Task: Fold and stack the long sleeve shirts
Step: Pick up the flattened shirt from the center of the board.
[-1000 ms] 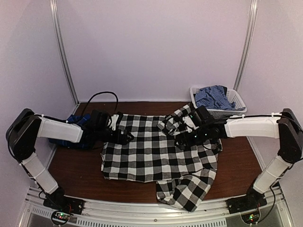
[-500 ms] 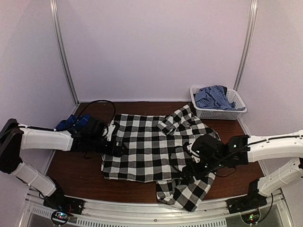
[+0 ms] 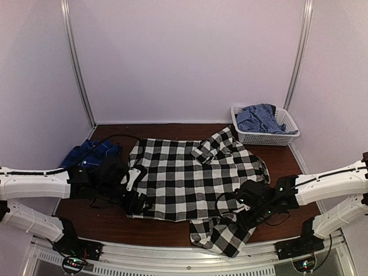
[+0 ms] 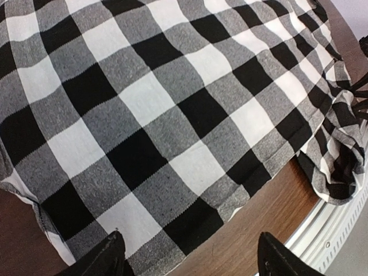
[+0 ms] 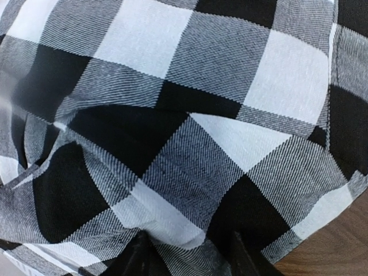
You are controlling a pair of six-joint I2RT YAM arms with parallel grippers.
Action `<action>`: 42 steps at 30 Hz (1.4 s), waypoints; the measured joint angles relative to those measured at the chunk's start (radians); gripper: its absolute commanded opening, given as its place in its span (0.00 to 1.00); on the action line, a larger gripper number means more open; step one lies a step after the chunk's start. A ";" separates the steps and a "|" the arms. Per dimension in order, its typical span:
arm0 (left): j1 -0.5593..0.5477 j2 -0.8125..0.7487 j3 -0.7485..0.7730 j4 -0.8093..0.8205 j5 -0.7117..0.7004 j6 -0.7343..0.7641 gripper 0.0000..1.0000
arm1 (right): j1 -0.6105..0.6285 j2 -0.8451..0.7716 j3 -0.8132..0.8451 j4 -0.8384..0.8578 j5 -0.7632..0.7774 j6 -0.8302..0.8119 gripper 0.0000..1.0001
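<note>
Closing in on cloth, the right gripper has a finger on either side of a raised fold of the black-and-white checked shirt. Whether that fold is pinched yet cannot be told. The left gripper stands with its jaws wide apart over the shirt's near-left hem, holding nothing, with bare table showing just below the hem.

Change noted: a second ago both arms were over the middle of the garment. Both have since drawn back to the near edge, the right one dropping onto the bunched sleeve at the near-right corner. The shirt itself lies much as it did, spread flat across the middle of the table.

Judgement: this reads as taking hold for a fold of the lower part, and no fold is made yet.

Further out, the dark blue plaid shirt lies folded at the far left. A white basket of blue cloth stands at the far right.
</note>
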 measured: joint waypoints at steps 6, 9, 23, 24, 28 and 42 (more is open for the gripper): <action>-0.067 0.090 0.018 -0.063 -0.070 -0.004 0.77 | -0.002 0.030 -0.011 0.031 -0.021 -0.022 0.12; -0.128 0.150 0.046 -0.102 -0.108 -0.004 0.78 | -0.009 0.021 -0.013 0.030 -0.023 -0.021 0.00; -0.298 0.366 0.162 -0.228 -0.272 -0.045 0.76 | -0.063 -0.116 -0.013 -0.049 -0.008 0.005 0.00; -0.298 0.371 0.162 -0.236 -0.288 -0.050 0.75 | -0.066 -0.124 -0.012 -0.058 -0.003 0.006 0.00; -0.298 0.394 0.174 -0.272 -0.345 -0.069 0.63 | -0.077 -0.154 -0.005 -0.098 0.013 0.009 0.00; -0.299 0.436 0.195 -0.284 -0.348 -0.061 0.00 | -0.105 -0.173 0.031 -0.161 0.031 0.008 0.00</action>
